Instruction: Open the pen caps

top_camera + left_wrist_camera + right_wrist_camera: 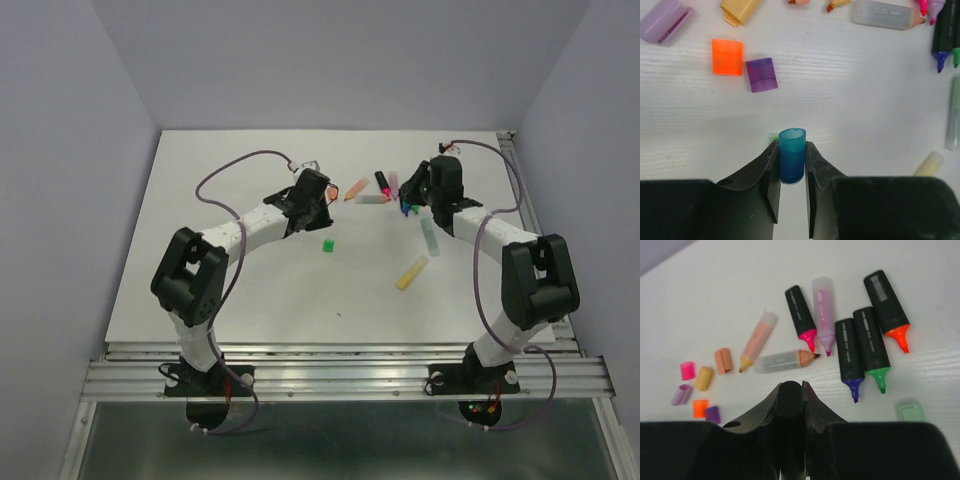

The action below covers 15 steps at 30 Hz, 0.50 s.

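Blue cap (792, 142), off its pen, pinched upright in left gripper (792, 159), probably for dropping by loose caps (727, 57); right gripper (792, 390) clamped on apparent black pen (790, 402), near uncapped pens (862, 347).
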{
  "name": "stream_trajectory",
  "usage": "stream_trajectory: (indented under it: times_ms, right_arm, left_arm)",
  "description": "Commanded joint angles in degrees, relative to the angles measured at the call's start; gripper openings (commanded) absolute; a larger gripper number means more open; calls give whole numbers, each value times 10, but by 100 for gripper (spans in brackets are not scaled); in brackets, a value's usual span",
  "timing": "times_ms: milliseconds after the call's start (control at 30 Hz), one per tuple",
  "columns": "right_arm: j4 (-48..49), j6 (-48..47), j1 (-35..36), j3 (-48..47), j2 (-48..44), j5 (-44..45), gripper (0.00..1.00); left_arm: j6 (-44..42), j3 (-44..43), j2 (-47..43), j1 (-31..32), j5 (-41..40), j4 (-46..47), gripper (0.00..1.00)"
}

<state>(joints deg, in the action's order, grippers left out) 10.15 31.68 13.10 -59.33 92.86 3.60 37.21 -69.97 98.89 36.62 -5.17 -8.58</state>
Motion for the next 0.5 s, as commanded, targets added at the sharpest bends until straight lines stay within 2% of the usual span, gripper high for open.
stream_trajectory:
  times_ms: [0,133,200,467]
  right_arm:
    - [-36,-43,2,-47,46,38,4]
    - [-73,-58,2,-99,104,65,6]
    - [-70,-61,2,-108,121,63,7]
    - [-63,-72,2,-134,173,66,18]
  left_arm:
    - [-41,-103,47,-5,-64,-98,9]
    - [-56,-165,103,-8,-71,-132,20]
    - [-58,-193,132,-7,-72,-150,21]
    - [-73,-259,197,-9,-64,-178,36]
